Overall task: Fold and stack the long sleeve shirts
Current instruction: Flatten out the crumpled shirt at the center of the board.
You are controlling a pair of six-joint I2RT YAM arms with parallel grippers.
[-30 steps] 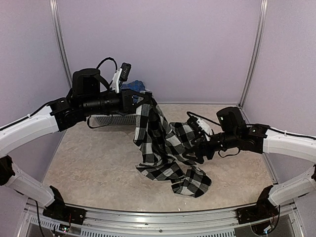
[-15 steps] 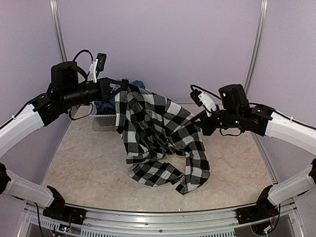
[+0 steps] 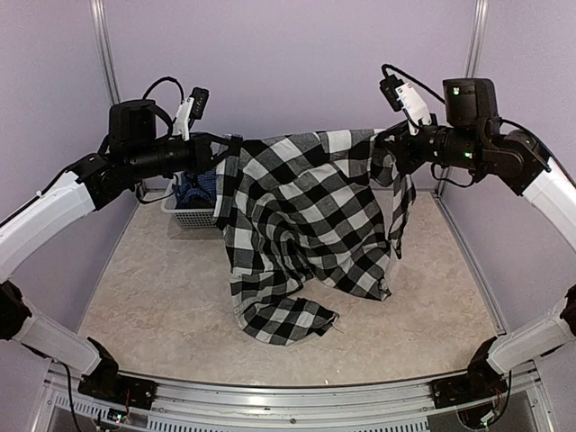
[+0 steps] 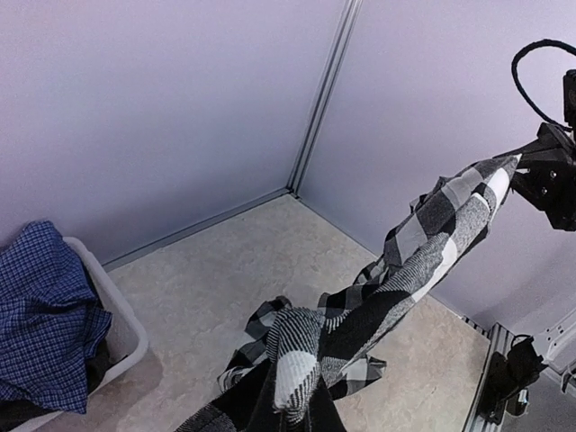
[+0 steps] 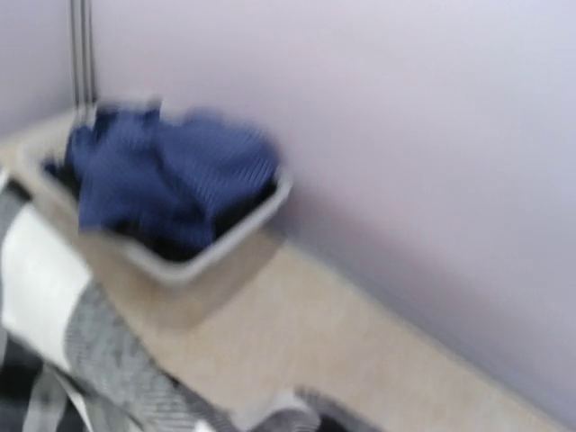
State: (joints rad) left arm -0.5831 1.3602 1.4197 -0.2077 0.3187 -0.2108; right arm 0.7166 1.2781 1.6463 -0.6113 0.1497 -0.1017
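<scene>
Lilac walls close in a beige worktop (image 3: pixel 153 297). Above it the black-and-white check shirt (image 3: pixel 306 207) hangs spread between two raised arms, its lower edge bunched on the surface. Both the left pincer (image 3: pixel 227 155) and the right pincer (image 3: pixel 387 144) are clamped on an upper corner of the cloth. The blue checked shirt (image 4: pixel 45 306) lies in the white basket (image 3: pixel 193 218) at the back left. This looks like spreading before the fold. Next, the shirt needs laying flat, top edge kept taut.

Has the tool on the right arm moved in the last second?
Yes. The right tool has risen from low over the table to up near the back corner post, lifting the black-and-white shirt with it.
</scene>
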